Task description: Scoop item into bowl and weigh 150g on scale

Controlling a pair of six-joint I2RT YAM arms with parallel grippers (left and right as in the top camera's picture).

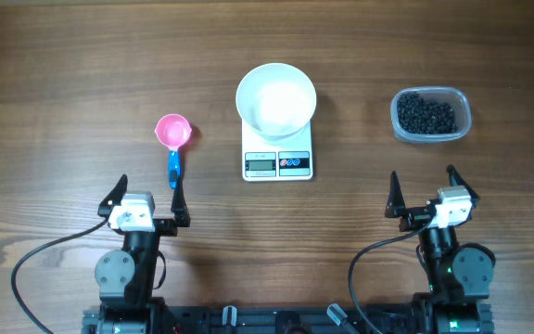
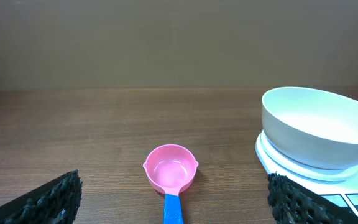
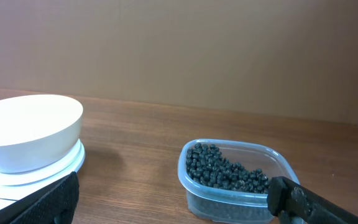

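Observation:
The white bowl (image 1: 276,98) sits empty on the white scale (image 1: 277,162) at the table's middle; both also show in the wrist views, bowl (image 2: 319,134) on scale (image 2: 303,177), and bowl (image 3: 27,130) on scale (image 3: 48,171). The item, small black round grains (image 1: 426,114), fills a clear plastic tub (image 1: 431,115) at the right, grains (image 3: 225,171). A pink scoop (image 1: 173,134) with a blue handle lies left of the scale, scoop (image 2: 169,169). My left gripper (image 1: 147,194) stands open just in front of the scoop's handle. My right gripper (image 1: 424,189) stands open near the tub, holding nothing.
Brown wooden table (image 1: 63,74) all round. Black cables (image 1: 40,255) run from both arm bases at the front edge. A plain tan wall backs the table in both wrist views.

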